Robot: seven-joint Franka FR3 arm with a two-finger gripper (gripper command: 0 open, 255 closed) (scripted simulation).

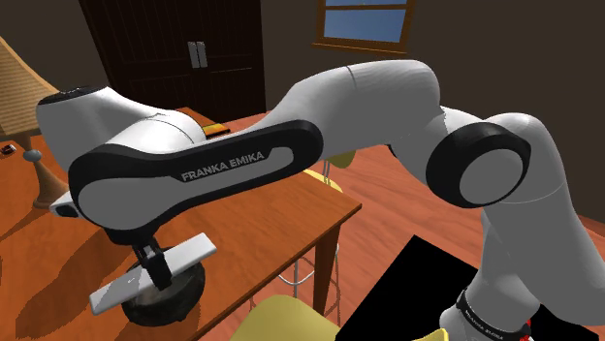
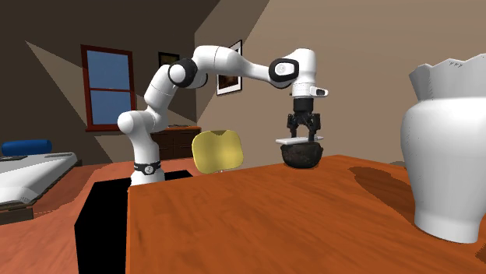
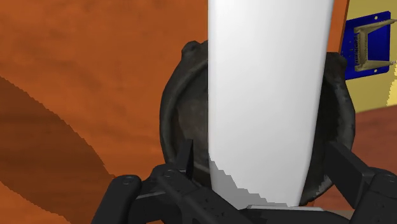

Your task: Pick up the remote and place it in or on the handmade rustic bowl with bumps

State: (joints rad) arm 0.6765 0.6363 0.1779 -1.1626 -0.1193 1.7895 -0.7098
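The remote (image 1: 184, 255) is a long pale grey-white slab lying across the dark, bumpy bowl (image 1: 179, 298) near the wooden table's front corner. In the second exterior view the remote (image 2: 297, 141) rests flat on the bowl's rim (image 2: 302, 156). My gripper (image 1: 155, 274) hangs straight down over it, open. In the wrist view its fingers (image 3: 186, 158) stand on either side of the remote (image 3: 267, 89) with a small gap on each side, and the bowl (image 3: 175, 114) shows beneath. The gripper (image 2: 304, 138) sits just above the bowl.
A yellow chair (image 1: 281, 320) stands just off the table's edge (image 1: 334, 228) beside the bowl. A big white vase (image 2: 448, 148) sits on the table far from the bowl. A lamp (image 1: 24, 92) stands on the table's far side. A black area (image 1: 427, 281) lies by the stand.
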